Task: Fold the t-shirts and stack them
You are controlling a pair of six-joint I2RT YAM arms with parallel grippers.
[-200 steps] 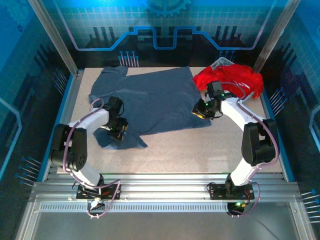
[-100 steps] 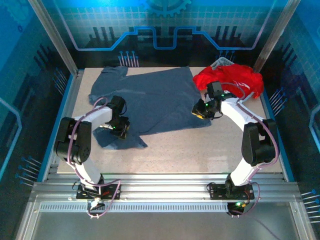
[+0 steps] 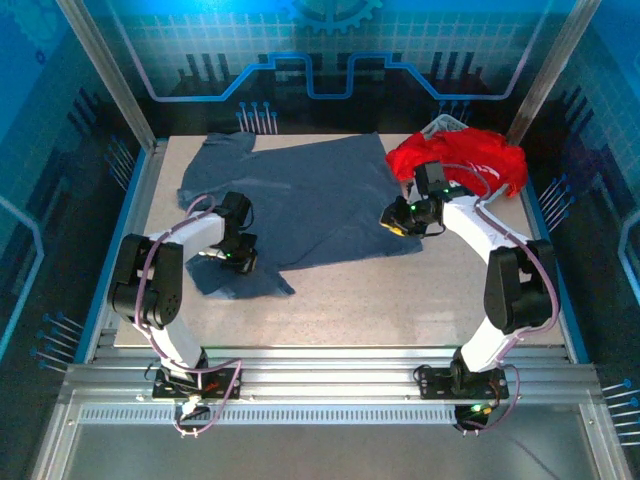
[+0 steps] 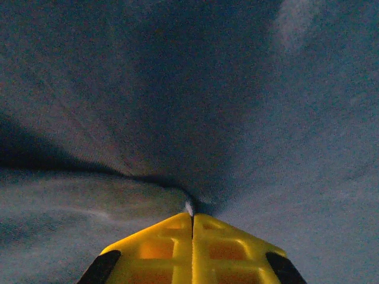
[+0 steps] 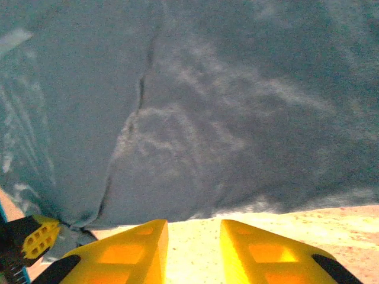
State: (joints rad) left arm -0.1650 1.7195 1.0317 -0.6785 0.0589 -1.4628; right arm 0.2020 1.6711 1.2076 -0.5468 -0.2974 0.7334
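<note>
Speckled tabletop (image 3: pixel 400 300); left claw (image 4: pixel 191 214) tight on soft slate-blue t-shirt (image 4: pixel 207 89), right claw (image 5: pixel 193 226) agape, empty.

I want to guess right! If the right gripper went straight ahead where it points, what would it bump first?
Probably the edge of the blue t-shirt, lying just ahead of the open right gripper, past a strip of bare table. Depth is hard to judge.

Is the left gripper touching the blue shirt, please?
Touching. The left wrist view shows the left gripper shut, pinching a fold of the blue shirt.
</note>
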